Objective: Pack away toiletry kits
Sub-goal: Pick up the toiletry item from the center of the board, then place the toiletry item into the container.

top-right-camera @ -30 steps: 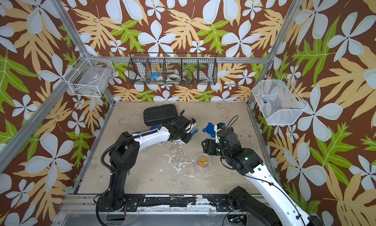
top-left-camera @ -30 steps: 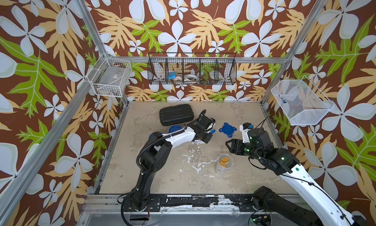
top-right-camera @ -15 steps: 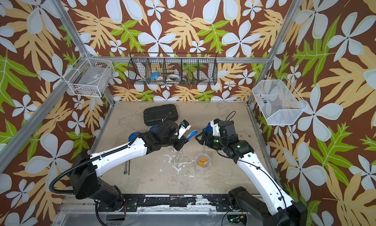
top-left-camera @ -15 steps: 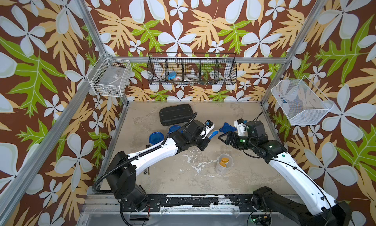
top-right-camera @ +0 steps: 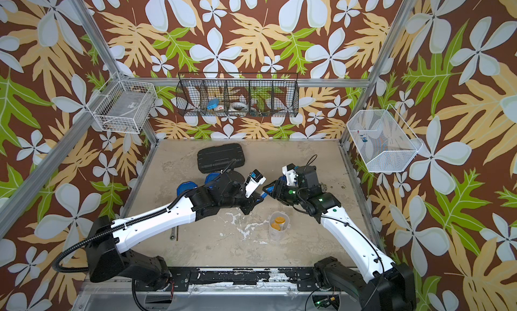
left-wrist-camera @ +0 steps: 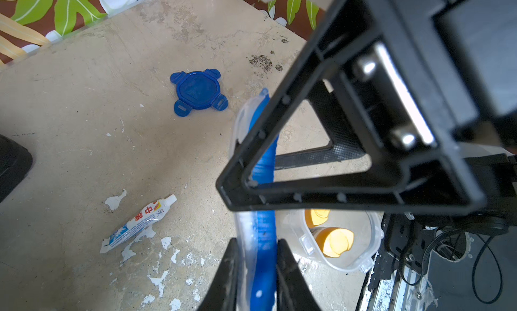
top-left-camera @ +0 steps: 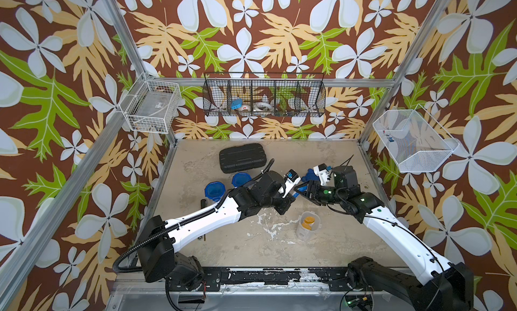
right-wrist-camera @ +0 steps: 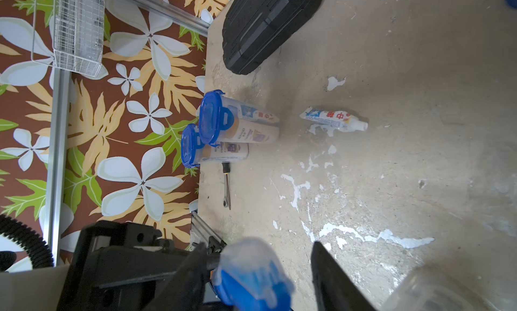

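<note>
Left wrist view: left gripper (left-wrist-camera: 257, 248) clamped tight on blue toothbrush (left-wrist-camera: 264, 225) in its clear wrap, both fingers pressed on it. The brush is in the air over the middle of the desk (top-left-camera: 237, 253), stretched between the two arms.

Right wrist view: right gripper (right-wrist-camera: 256, 256) sits around the brush's head end with its jaws partly apart. One finger is at the wrap and there's a clear gap on the other side, so no grip there.

Open tumbler (left-wrist-camera: 361, 263) stands upright right of centre, toward the front edge, with two orange-capped bottles (left-wrist-camera: 335, 241) inside. It shows in both top views (top-left-camera: 303, 234).

Loose lid (left-wrist-camera: 197, 91), blue, lies flat toward the back right, partly hidden by the right arm in the top views.

Toothpaste tube (right-wrist-camera: 333, 119) lies flat on bare desk, further in from the left edge than the two lidded tumblers (right-wrist-camera: 240, 122). Those two stand touching near the left edge, packed and clipped shut.

Black case (top-left-camera: 242, 161) lies at back left, just behind them. Small wrench (right-wrist-camera: 227, 189) lies by the left edge, in front of the tumblers
</note>
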Robot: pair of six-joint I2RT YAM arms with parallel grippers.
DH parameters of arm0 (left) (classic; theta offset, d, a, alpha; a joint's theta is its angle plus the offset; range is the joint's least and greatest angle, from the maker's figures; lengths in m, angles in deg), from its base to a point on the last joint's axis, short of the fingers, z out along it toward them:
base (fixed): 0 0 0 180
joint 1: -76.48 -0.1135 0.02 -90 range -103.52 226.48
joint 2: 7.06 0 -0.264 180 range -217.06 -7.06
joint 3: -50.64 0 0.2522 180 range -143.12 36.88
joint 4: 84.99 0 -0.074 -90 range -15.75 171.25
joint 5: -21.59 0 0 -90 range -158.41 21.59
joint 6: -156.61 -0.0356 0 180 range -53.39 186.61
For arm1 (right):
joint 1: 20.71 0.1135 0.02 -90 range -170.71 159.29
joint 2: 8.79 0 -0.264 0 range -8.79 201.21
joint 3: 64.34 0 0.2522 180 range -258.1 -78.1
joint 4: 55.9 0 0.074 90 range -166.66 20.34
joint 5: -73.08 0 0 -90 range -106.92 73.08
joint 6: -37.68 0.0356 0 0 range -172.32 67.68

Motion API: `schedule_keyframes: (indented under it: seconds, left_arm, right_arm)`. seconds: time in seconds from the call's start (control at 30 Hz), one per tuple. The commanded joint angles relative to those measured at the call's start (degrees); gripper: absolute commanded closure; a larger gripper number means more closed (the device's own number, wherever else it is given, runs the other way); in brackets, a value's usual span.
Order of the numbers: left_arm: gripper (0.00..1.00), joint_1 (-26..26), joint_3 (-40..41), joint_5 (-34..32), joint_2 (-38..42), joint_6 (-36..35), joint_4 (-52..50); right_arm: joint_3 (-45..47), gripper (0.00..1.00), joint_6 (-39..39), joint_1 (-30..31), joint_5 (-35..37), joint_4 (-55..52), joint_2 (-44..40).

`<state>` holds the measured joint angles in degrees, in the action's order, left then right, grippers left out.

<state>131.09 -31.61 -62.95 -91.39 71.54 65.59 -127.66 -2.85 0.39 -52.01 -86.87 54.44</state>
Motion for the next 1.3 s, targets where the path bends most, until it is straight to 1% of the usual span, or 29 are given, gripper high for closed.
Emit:
schedule_keyframes:
  seconds: [0.0, 0.17, 0.2, 0.27, 0.3, 0.33, 0.43, 0.53, 0.63, 0.7, 0.8, 0.93, 1.03, 1.2, 1.27]
  left_arm:
    - [0.82, 0.4, 0.3, 0.3, -0.1, 1.1, 0.9]
    - [0.82, 0.7, 0.7, 0.2, -0.1, 0.8, 0.5]
    - [0.80, 0.7, 0.7, 0.0, 0.0, 0.7, 0.4]
    - [0.70, 0.7, 0.9, 0.1, 0.4, 0.7, 0.2]
    - [0.63, 0.7, 0.9, 0.4, 0.8, 0.8, 0.0]
    - [0.59, 0.7, 1.0, 0.9, 1.0, 0.8, -0.2]
    - [0.45, 0.7, 1.9, 0.7, 2.1, 1.5, -1.0]
    - [0.36, 0.7, 3.7, -0.6, 4.0, 2.3, -1.7]
    - [0.35, 0.0, 6.6, -5.0, 5.5, 4.0, -2.3]
    - [0.35, -1.6, 8.9, -5.0, 6.1, 5.5, -2.5]
    - [0.35, -3.3, 11.5, -3.3, 7.3, 7.8, -1.3]
    - [0.35, -3.6, 11.5, -4.3, 5.9, 7.6, -2.7]
    - [0.34, -3.8, 10.3, -4.3, 3.8, 6.4, -4.2]
    - [0.34, -3.8, 8.2, -4.1, 1.3, 5.1, -5.8]
    - [0.34, -3.8, 7.4, -3.9, 0.5, 4.9, -6.0]
  right_arm:
    - [0.3, 0.58, 1.4, 0.4, -0.5, 2.6, -0.7]
    - [1.2, 0.77, 1.2, 0.4, 0.9, 2.2, -2.7]
    - [1.2, 0.81, 0.8, 0.4, 1.0, 1.9, -2.9]
    - [1.1, 0.86, 0.0, 0.4, 1.1, 1.2, -3.3]
    - [0.8, 0.88, -0.6, 0.4, 1.1, 0.7, -3.6]
    - [0.6, 0.90, -1.3, 0.4, 2.6, 0.2, -4.0]
    - [-0.1, 0.94, -4.0, 0.4, 3.9, -1.9, -5.1]
    - [-0.9, 0.96, -7.7, 0.7, 5.5, -5.4, -6.7]
    - [-3.3, 0.97, -13.2, 4.0, 11.5, -11.6, -8.2]
    - [-4.0, 0.98, -15.1, 8.2, 16.7, -14.3, -9.8]
    - [-2.6, 0.98, -15.2, 14.5, 25.3, -16.1, -13.0]
    - [-1.4, 0.99, -15.3, 19.3, 34.4, -19.8, -15.1]
    - [0.2, 0.98, -15.4, 21.9, 38.5, -19.5, -16.2]
    - [3.4, 0.97, -15.9, 22.7, 39.6, -15.7, -16.5]
    - [3.6, 0.98, -16.0, 22.8, 40.4, -16.1, -16.1]
